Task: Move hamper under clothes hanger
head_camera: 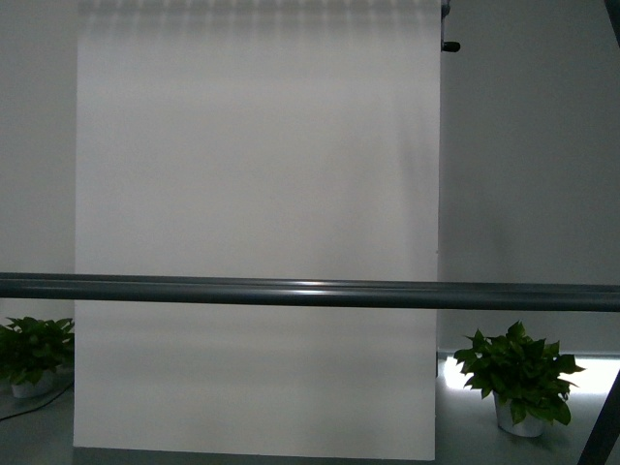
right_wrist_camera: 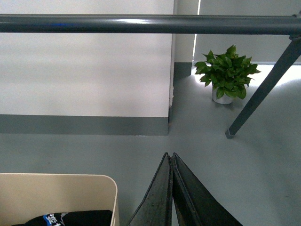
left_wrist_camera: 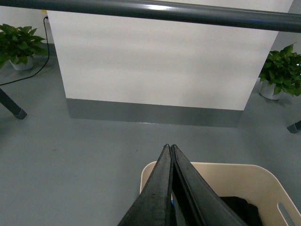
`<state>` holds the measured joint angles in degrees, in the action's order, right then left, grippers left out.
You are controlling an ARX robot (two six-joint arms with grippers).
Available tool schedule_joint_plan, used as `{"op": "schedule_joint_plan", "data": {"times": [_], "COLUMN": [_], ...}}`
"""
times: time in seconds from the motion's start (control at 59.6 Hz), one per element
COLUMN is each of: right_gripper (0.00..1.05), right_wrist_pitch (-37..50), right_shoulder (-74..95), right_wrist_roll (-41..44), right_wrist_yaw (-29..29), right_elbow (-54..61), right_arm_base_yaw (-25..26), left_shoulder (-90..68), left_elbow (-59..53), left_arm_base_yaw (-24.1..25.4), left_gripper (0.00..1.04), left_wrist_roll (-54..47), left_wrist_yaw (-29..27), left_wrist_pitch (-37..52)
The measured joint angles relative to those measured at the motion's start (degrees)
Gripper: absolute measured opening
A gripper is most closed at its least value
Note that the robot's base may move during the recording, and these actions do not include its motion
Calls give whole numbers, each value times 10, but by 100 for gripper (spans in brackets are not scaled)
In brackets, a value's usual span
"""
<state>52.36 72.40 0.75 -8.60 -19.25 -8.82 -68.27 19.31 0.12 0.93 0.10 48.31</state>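
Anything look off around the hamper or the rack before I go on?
Nothing stands out. The hamper sits upright on the floor with dark clothing inside, nothing spilled. The clothes hanger bar runs level and its leg looks sound. Both the left gripper and right gripper are shut, holding nothing.

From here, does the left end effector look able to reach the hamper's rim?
Probably yes. The left end effector, shut, hangs just over the hamper near its rim, nothing between them. It would need to open first.
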Motion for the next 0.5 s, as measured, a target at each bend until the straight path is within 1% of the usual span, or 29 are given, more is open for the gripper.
{"op": "schedule_joint_plan", "data": {"times": [0.285,0.504], "right_gripper": [2,2], "right_wrist_pitch": [-10,-41], "right_shoulder": [-86,-158], "right_wrist_roll": [-1,-1], "right_wrist_yaw": [27,48], "right_elbow": [74,117], "right_arm_base_yaw": [27,47], "left_shoulder": [78,144], "left_elbow": [-73,-114], "left_arm_base_yaw": [0,0], "left_gripper": [3,3], "left_wrist_roll": [0,0], "left_wrist_yaw": [0,0], "left_wrist_pitch": [-2,-28]}}
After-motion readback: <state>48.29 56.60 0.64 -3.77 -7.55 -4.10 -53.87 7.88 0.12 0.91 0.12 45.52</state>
